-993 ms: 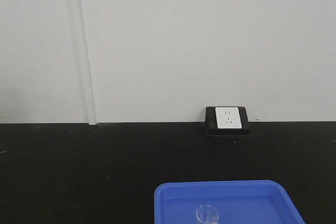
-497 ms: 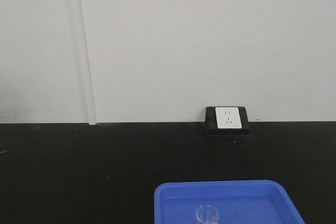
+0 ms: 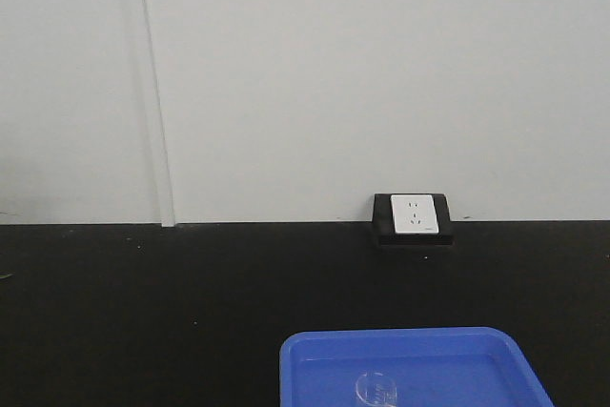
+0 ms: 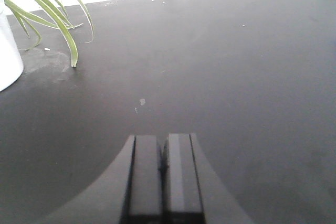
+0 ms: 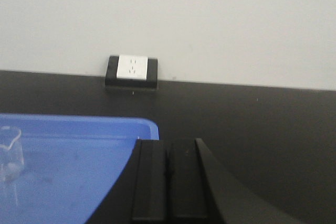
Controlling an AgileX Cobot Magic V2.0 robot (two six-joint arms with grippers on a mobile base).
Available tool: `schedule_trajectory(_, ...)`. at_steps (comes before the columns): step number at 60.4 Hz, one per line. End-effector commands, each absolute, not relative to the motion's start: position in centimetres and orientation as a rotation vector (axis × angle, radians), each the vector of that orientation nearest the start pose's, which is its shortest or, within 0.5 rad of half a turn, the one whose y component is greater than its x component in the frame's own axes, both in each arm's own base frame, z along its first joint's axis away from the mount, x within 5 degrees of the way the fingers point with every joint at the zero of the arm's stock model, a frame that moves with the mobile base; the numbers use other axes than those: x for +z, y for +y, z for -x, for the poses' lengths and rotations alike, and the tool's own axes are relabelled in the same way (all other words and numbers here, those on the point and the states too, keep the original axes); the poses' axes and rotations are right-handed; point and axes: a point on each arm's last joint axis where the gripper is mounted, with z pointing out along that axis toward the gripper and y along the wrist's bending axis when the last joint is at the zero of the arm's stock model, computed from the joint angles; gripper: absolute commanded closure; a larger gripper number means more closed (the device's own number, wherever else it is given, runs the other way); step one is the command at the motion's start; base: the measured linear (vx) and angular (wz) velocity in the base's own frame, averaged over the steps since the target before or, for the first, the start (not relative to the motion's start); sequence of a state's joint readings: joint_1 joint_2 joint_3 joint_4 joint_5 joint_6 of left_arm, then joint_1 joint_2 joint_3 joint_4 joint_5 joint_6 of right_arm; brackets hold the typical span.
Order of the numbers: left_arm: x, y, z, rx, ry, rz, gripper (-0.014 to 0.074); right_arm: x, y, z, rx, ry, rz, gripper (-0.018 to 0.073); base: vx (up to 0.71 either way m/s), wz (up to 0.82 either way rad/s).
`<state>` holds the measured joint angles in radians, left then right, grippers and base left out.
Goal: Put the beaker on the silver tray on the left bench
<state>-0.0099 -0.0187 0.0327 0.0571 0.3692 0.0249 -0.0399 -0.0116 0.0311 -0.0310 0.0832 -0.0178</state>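
Observation:
A small clear glass beaker [image 3: 378, 390] stands inside a bright blue plastic tray [image 3: 319, 355] at the bottom of the front view. It also shows at the left edge of the right wrist view [image 5: 9, 153], in the same blue tray [image 5: 121, 127]. My right gripper [image 5: 168, 148] is shut and empty, over the tray's right rim, well right of the beaker. My left gripper [image 4: 163, 142] is shut and empty above a bare matte black worktop [image 4: 220, 66]. The silver tray is out of view.
A white wall socket on a black base [image 3: 414, 218] sits where the black counter meets the white wall; it also shows in the right wrist view [image 5: 131, 71]. A potted plant with long green leaves [image 4: 47, 9] in a white pot [image 4: 8, 56] stands at the far left.

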Motion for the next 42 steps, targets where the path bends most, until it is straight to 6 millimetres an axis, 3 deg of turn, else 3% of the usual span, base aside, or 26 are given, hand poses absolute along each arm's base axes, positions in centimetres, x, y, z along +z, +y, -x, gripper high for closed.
schedule_trajectory(1,17.1,0.1,-5.4,0.056,1.796,-0.070,0.0595,20.6,-0.2,-5.6,-0.083,1.449,0.017,0.0571,0.00,0.00)
schedule_trajectory(20,17.1,0.1,-5.4,0.056,1.796,-0.070,0.0595,22.8,-0.1,-5.1,-0.075,1.218,0.016,0.0571,0.00,0.00)
schedule_trajectory(28,17.1,0.1,-5.4,0.056,1.796,-0.070,0.0595,25.6,-0.1,-4.4,-0.078,1.143,0.017,0.0571,0.00,0.00)
schedule_trajectory(35,17.1,0.1,-5.4,0.056,1.796,-0.070,0.0595,28.7,-0.1,-4.4,-0.087,1.210,0.017,0.0571,0.00,0.00)
schedule_trajectory(42,17.1,0.1,-5.4,0.056,1.796,-0.070,0.0595,30.1,-0.2,-5.5,-0.087,1.391,0.013,0.0571,0.00,0.00)
